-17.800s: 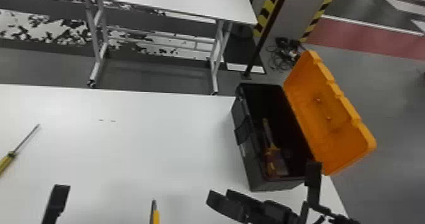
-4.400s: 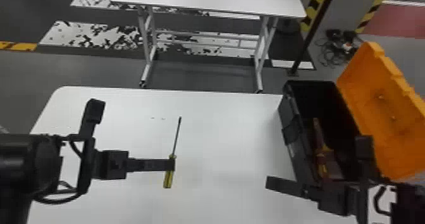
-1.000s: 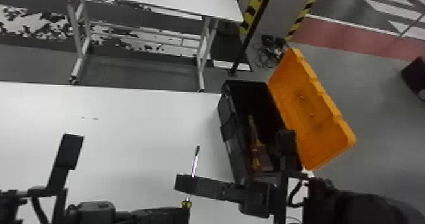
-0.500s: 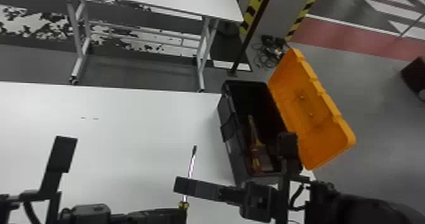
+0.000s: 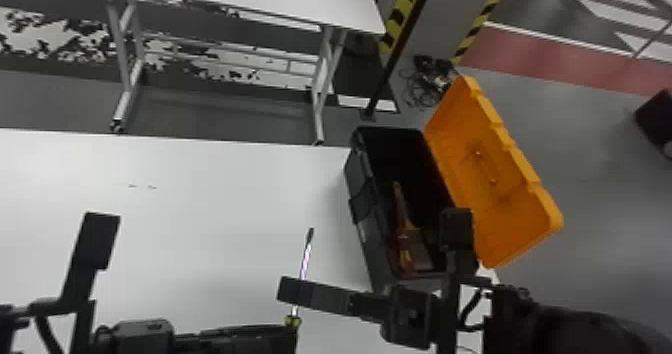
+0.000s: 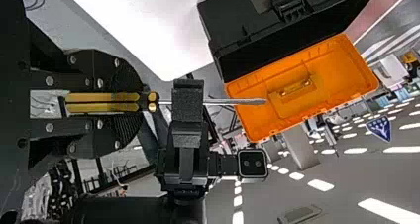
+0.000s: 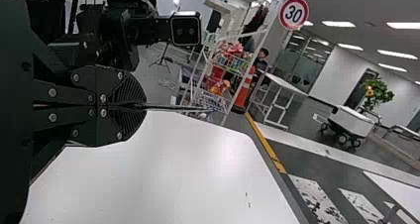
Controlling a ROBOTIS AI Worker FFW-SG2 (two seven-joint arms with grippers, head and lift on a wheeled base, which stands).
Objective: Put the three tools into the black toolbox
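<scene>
Yellow hndl's (image 6: 101,107) in L gripper (image 5: 287,335), screwdriver shaft (image 5: 305,263) in R gripper (image 5: 290,290).

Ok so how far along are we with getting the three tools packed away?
Done: orange-and-yellow tools lie in the open black toolbox, probably two, though they're hard to count.

In hand: the yellow-handled screwdriver, its handle in the left hand and its shaft in the right hand.

Left: that screwdriver is outside the toolbox, so putting it in looks like the last step.
</scene>
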